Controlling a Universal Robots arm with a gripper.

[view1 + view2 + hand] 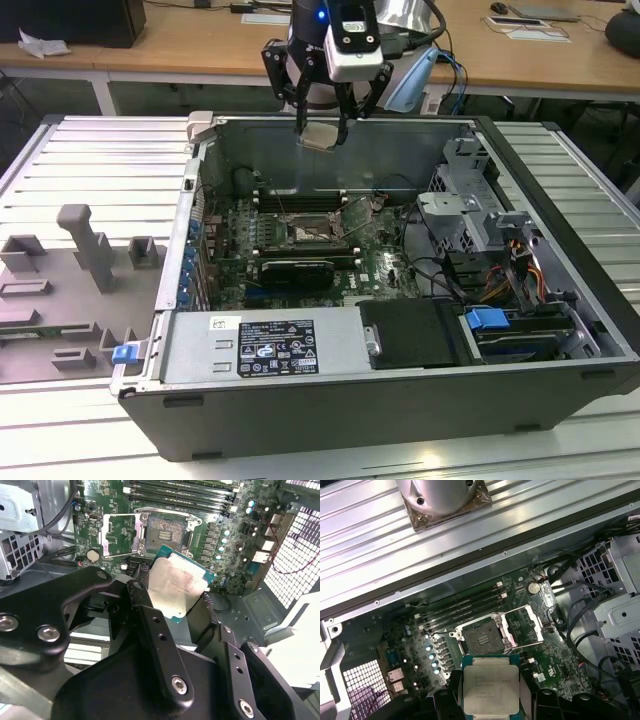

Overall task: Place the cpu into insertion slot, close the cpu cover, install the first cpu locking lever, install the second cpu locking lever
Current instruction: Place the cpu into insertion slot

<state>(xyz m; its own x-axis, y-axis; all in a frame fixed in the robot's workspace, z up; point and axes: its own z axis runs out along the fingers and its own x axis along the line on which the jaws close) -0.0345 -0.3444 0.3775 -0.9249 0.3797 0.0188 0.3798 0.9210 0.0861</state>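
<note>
- Above the open computer case (pixel 330 410), I hold the cpu (pixel 320 136) clamped by its edges between the fingers (pixel 150 625). Its metal top faces the wrist cameras, so I judge the contact side looks downward.
- The cpu hangs well above the insertion slot (pixel 482 637) and does not touch it; in the first wrist view the two seem roughly aligned.
- The cpu cover (pixel 526 625) stands swung open beside the insertion slot, which leaves it free to receive the chip.
</note>
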